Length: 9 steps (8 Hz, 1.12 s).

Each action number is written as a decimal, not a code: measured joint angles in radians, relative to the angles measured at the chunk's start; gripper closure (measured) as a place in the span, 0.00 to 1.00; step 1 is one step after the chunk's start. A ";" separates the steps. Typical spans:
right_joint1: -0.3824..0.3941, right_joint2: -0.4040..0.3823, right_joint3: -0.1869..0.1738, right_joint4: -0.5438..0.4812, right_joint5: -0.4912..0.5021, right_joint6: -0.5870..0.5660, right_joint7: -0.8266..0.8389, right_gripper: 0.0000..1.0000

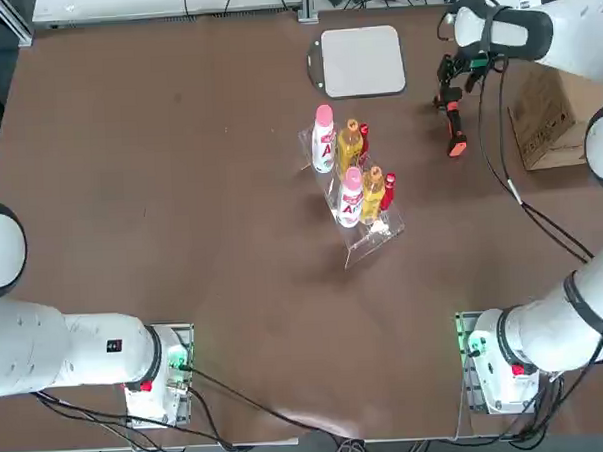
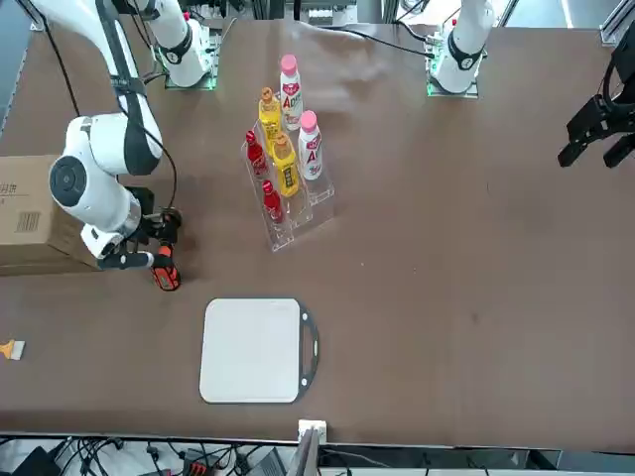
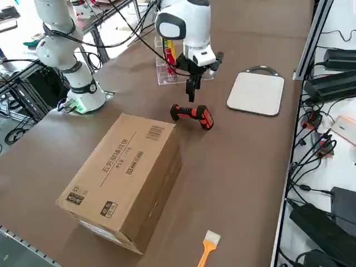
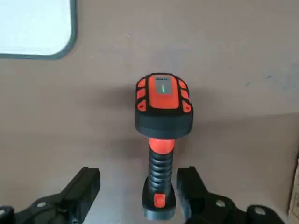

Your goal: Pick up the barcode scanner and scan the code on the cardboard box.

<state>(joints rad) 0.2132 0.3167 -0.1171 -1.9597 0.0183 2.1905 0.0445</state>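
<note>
The scanner (image 3: 192, 115) lies between the cardboard box (image 3: 125, 178) and the board (image 3: 256, 93).

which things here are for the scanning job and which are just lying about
For the job:
- barcode scanner, on the table by the open right hand
- cardboard box, printed codes on its top

Just lying about:
- clear tray of pink-, orange- and red-capped bottles
- white board with a grey handle
- orange-handled brush

From here I see matt brown corrugated cardboard on the box (image 3: 125, 178), ribbed black plastic on the scanner's handle (image 4: 160, 168) at the wrist view's six o'clock, and smooth desk (image 3: 233, 167).
</note>
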 joint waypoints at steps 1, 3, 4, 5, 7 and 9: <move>-0.004 0.017 -0.003 -0.003 0.000 0.017 -0.001 0.00; -0.014 0.039 -0.006 -0.037 0.000 0.098 -0.009 0.00; -0.023 0.045 -0.006 -0.060 0.000 0.138 -0.021 0.00; -0.029 0.051 -0.007 -0.074 0.000 0.166 -0.028 0.00; -0.028 0.077 -0.006 -0.083 0.000 0.217 -0.031 0.00; -0.026 0.104 -0.003 -0.083 0.000 0.256 -0.031 0.00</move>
<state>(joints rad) 0.1867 0.4212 -0.1201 -2.0426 0.0182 2.4465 0.0131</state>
